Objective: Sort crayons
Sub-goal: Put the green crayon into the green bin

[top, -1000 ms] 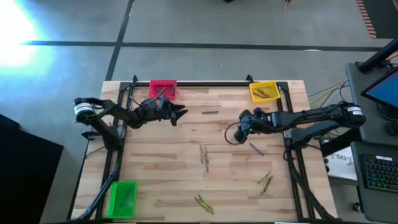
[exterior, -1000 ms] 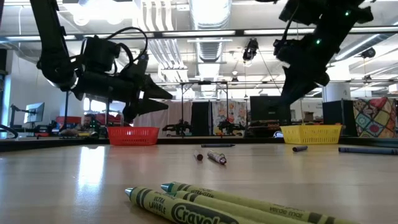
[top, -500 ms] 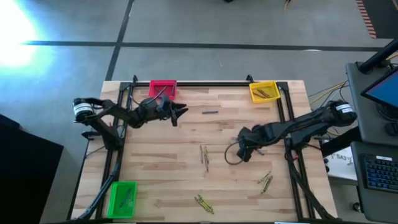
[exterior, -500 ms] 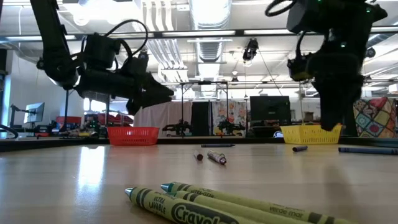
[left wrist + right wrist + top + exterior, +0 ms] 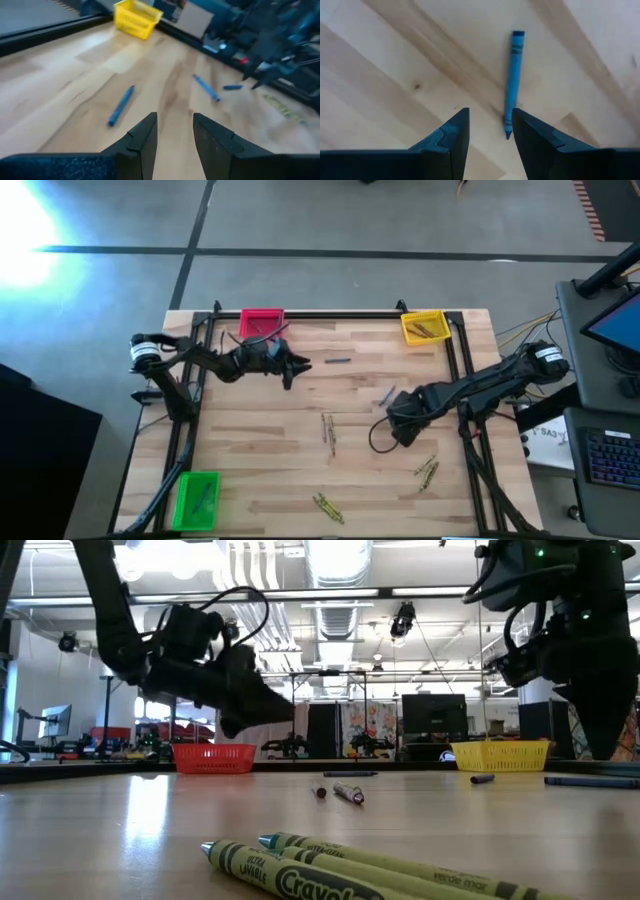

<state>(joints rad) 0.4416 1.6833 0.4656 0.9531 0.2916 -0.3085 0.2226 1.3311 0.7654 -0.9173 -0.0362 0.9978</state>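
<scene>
I had the right gripper (image 5: 398, 423) right of centre in the high view, jaws parted with a narrow gap and empty, a blue crayon (image 5: 512, 81) lying just ahead of its fingertips. The left gripper (image 5: 296, 366) hovered at upper centre-left, jaws narrowly apart, empty. Another blue crayon (image 5: 120, 105) lay ahead of it. Olive crayons (image 5: 340, 864) lay at the low view's bottom centre.

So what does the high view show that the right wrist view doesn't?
Only the high view shows the whole table, the pink bin, yellow bin, green bin, both arms, and the olive-yellow crayons near the front. Only the right wrist view shows the right gripper with its fingers apart and nothing between them. Only that wrist view shows the blue crayon lying on the wood just ahead of that gripper.
</scene>
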